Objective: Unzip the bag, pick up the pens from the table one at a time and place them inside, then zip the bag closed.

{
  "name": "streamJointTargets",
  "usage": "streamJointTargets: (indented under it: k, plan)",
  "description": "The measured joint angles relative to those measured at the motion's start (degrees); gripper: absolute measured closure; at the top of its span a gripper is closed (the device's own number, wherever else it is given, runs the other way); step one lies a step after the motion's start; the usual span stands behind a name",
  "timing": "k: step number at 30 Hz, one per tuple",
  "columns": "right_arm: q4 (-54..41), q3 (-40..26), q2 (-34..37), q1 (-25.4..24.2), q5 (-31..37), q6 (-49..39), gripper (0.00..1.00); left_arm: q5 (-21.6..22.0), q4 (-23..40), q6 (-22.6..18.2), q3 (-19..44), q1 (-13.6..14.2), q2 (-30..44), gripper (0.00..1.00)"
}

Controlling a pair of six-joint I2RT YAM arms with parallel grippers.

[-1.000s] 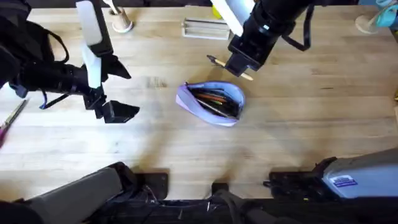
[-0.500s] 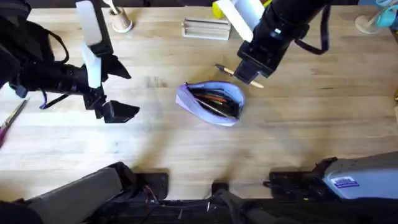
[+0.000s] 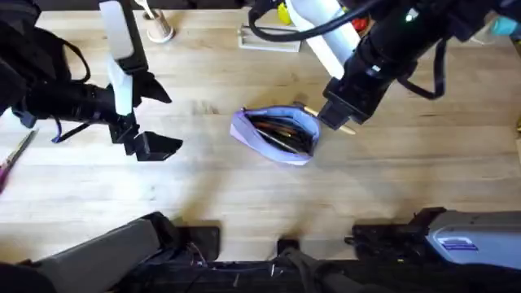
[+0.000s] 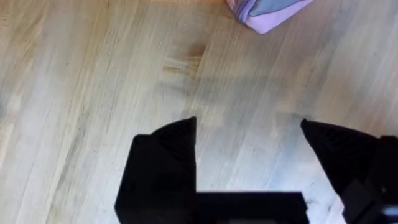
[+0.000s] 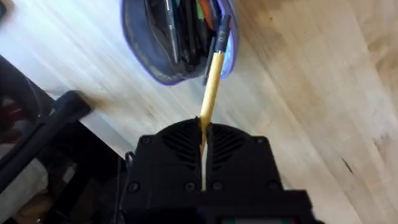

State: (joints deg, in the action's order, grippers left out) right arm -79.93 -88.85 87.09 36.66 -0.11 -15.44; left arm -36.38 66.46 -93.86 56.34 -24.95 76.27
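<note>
The lavender bag (image 3: 275, 135) lies unzipped at the table's (image 3: 244, 195) middle, with several dark pens inside. My right gripper (image 3: 341, 115) is shut on the tan-yellow pen (image 3: 349, 129), just off the bag's far right end. In the right wrist view this pen (image 5: 212, 78) slants from the gripper (image 5: 204, 134) up to the bag (image 5: 142, 59), its dark tip over the open mouth's edge. My left gripper (image 3: 151, 144) hovers open well left of the bag. The left wrist view shows the spread fingers (image 4: 165, 158) over bare wood and a corner of the bag (image 4: 267, 14).
A beige cup (image 3: 159, 30) with white sticks stands at the far left. A clear box (image 3: 269, 37) lies at the far middle and a pale blue object (image 3: 498, 26) at the far right. A pink stick (image 3: 11, 160) lies at the left edge.
The right gripper has carried the tan-yellow pen rightward and nearer, from behind the bag to its right end. The left arm and the bag have not moved.
</note>
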Motion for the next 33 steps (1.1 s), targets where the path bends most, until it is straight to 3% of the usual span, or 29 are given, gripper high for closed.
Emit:
streamJointTargets:
  k: [15, 27, 29, 33]
  plan:
    - [18.9, 16.3, -1.5, 7.0, -6.8, 1.3, 0.966, 0.0, 0.0, 0.0, 0.0, 0.0, 0.0, 0.007]
    - [29.9, 17.4, 5.3, 7.0, -3.0, 1.3, 0.966, 0.0, 0.0, 0.0, 0.0, 0.0, 0.0, 0.007]
    - [31.3, 17.4, 6.7, 7.0, -2.5, 1.3, 0.906, 0.0, 0.0, 0.0, 0.0, 0.0, 0.0, 0.007]
    - [31.9, 17.4, 8.9, 7.0, -2.3, 0.9, 0.582, 0.0, 0.0, 0.0, 0.0, 0.0, 0.0, 0.008]
